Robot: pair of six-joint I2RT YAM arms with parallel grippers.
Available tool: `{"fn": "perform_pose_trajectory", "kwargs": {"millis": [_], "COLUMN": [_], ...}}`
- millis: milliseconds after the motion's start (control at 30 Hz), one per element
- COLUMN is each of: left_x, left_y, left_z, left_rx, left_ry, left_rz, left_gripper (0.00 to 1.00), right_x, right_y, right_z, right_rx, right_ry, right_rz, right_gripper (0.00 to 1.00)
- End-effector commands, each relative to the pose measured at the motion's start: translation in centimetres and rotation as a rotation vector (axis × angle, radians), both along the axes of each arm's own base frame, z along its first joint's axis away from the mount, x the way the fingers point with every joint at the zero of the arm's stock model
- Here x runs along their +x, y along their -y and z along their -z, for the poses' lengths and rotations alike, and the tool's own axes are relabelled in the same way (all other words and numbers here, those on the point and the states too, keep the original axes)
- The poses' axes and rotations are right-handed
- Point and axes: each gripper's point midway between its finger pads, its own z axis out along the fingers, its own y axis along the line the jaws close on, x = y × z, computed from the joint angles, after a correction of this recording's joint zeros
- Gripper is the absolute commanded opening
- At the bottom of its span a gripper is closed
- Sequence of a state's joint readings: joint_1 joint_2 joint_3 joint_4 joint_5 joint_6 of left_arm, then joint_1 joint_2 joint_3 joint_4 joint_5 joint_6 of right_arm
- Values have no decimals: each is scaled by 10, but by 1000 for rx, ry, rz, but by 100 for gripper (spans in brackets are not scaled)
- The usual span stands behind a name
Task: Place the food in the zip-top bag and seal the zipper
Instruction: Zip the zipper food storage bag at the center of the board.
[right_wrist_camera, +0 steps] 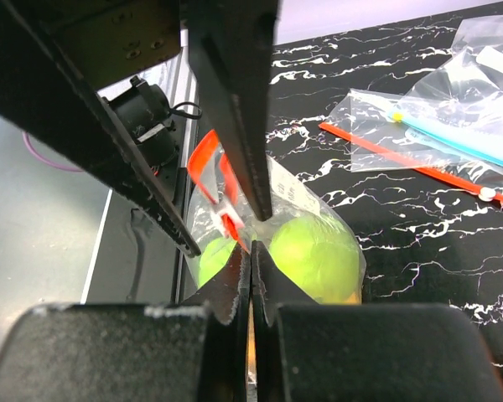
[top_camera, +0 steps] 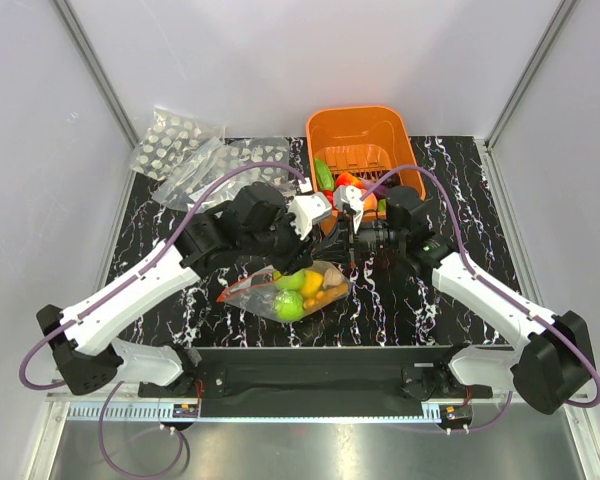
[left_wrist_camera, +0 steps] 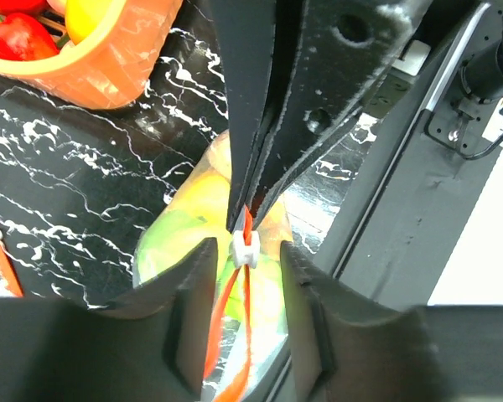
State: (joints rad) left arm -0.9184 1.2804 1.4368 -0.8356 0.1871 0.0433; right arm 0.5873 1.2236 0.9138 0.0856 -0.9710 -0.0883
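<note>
The clear zip-top bag is held up over the black marble table near the front, holding food: green apples and a yellow piece. Both grippers meet over its right end. My right gripper is shut on the red-orange zipper, with the green apples just behind it. My left gripper is open, its fingers on either side of the zipper's white slider without touching it. The right gripper's fingers reach in from the side and pinch the zipper just past the slider.
The orange basket with more food stands at the back right, close behind both grippers. Spotted bags lie at the back left. Other clear bags with a blue strip and a red strip lie nearby. The table's front rail is close.
</note>
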Motion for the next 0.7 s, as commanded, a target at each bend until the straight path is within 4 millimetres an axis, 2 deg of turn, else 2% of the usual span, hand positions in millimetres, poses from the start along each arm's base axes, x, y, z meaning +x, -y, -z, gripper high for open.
{"fn": "perform_pose_trajectory", "kwargs": {"millis": [0, 67, 167, 200, 300, 333, 367, 500, 667], "left_x": [2, 4, 6, 6, 7, 7, 6, 5, 3], "left_y": [7, 8, 9, 10, 10, 9, 8, 7, 3], "left_z": [-14, -16, -15, -13, -11, -12, -14, -15, -6], "left_rx": [-38, -43, -34, -26, -22, -24, -30, -34, -19], "left_ry": [28, 31, 31, 26, 24, 26, 32, 44, 32], "left_rz": [8, 6, -1, 0, -2, -4, -3, 2, 0], "left_gripper": [43, 43, 35, 29, 20, 11, 8, 5, 4], "right_x": [-5, -5, -5, -5, -5, -6, -4, -3, 6], "right_y": [2, 2, 1, 1, 1, 1, 1, 2, 10], "right_z": [-25, -25, -25, -26, -25, -24, -22, -20, -25], "right_rx": [61, 61, 62, 64, 62, 60, 56, 49, 57], "right_ry": [73, 71, 71, 73, 70, 67, 68, 68, 80], "right_rz": [-23, -23, -26, -26, -32, -32, -25, -12, 51], "right_gripper": [0, 0, 0, 0, 0, 0, 0, 0, 0]}}
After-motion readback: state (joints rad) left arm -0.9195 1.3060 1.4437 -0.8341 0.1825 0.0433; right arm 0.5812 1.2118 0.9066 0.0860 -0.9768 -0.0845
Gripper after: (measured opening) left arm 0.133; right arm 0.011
